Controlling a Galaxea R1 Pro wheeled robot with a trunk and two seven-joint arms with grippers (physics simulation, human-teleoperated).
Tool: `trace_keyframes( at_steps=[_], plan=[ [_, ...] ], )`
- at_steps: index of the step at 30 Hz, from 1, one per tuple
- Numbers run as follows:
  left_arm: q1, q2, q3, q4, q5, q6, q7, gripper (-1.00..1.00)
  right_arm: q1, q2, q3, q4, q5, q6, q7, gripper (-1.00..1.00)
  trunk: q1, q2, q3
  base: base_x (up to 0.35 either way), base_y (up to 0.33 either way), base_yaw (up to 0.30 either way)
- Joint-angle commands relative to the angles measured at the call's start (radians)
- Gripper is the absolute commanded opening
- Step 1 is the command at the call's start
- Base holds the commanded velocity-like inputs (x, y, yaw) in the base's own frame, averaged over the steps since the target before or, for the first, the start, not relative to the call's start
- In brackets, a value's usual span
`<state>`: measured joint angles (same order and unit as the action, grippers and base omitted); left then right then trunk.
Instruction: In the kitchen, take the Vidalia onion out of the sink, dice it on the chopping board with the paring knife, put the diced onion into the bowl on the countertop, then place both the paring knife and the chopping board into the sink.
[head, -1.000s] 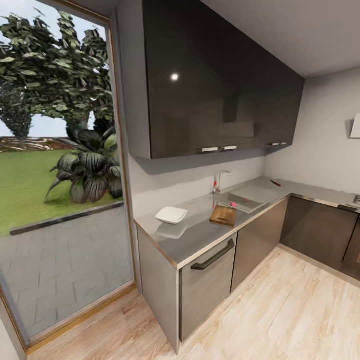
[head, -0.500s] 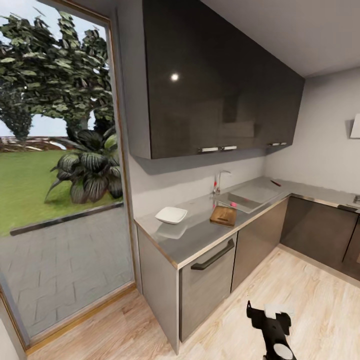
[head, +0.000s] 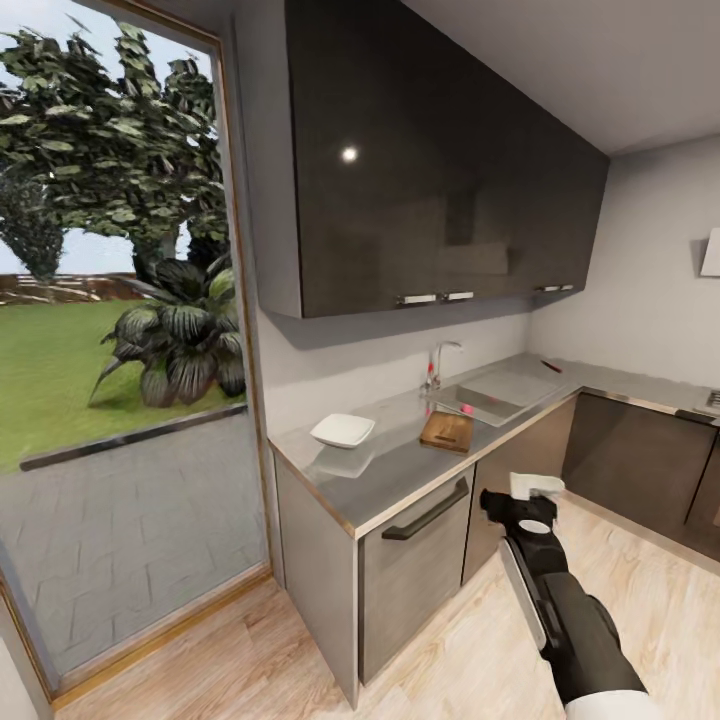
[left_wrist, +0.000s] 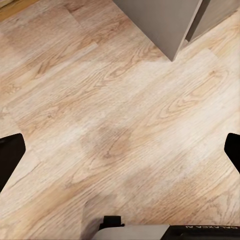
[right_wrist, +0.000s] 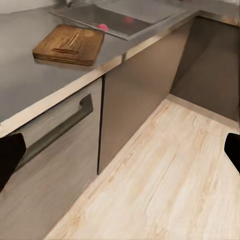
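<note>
**Right arm raised before the kitchen counter**

Head view: the right gripper (head: 524, 496) is lifted in front of the dark lower cabinets, over the wooden floor (head: 600, 600). On the grey countertop (head: 390, 470) the white bowl (head: 342, 430) sits towards the window end, the chopping board (head: 447, 430) lies just beside the sink (head: 490, 397), and the paring knife (head: 551, 366) rests well beyond the basin near the corner. The tap (head: 438, 360) stands behind the sink.

Left wrist view: 2 dark fingertips (left_wrist: 10, 155) sit wide apart above bare floorboards (left_wrist: 120, 130).

Right wrist view: fingertips (right_wrist: 9, 155) spread wide; the board (right_wrist: 69, 45) lies on the counter, and something pink (right_wrist: 102, 27) shows in the sink (right_wrist: 120, 20).
</note>
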<state>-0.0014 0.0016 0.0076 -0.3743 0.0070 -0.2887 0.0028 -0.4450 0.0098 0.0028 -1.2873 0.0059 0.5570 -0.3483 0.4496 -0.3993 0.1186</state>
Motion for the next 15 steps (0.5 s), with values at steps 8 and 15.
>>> trace_keyframes(
  at_steps=[8, 15],
  plan=[
    [0.0, -0.003, 0.0, 0.004, 0.0, -0.003, -0.001, 1.0, -0.22, 0.006, 0.0, 0.099, -0.004, 0.09, -0.054, 1.0, 0.0, -0.001, -0.001, 0.019, 0.0, 0.0],
    [0.0, -0.004, 0.0, 0.006, -0.002, -0.003, -0.001, 1.0, -0.427, 0.008, -0.001, 0.324, -0.008, 0.094, -0.06, 1.0, 0.0, -0.001, -0.001, 0.231, 0.101, 0.0]
  ],
)
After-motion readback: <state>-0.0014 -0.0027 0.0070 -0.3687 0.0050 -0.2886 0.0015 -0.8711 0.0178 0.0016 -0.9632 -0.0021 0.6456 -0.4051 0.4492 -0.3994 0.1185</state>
